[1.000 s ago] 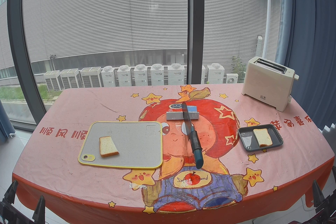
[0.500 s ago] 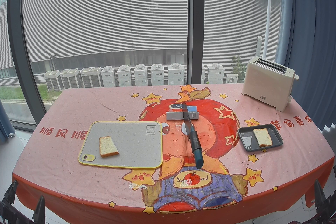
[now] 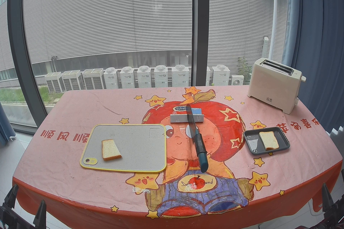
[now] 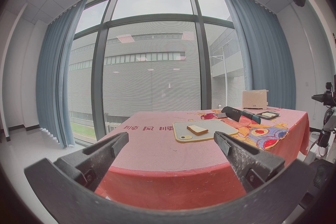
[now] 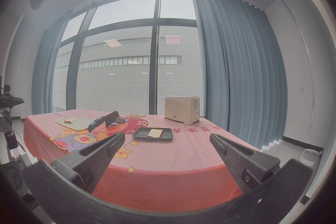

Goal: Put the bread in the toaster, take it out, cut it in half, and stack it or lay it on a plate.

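I see left gripper (image 4: pixel 170 135) and right gripper (image 5: pixel 167 136) released; bread piece (image 3: pixel 110 149) on board (image 3: pixel 139 149), second piece (image 3: pixel 268 140) on plate (image 3: pixel 252 144).

Head camera above the table (image 3: pixel 71 111), facing the window (image 3: pixel 107 25); wrist cameras low off its near corners, same tabletop.

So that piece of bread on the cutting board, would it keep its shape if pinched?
Probably light and soft: the bread is a thin slice with pale crumb, so a hard pinch would likely dent it. It lies flat on the cutting board, so it shouldn't roll, though a push may slide it.
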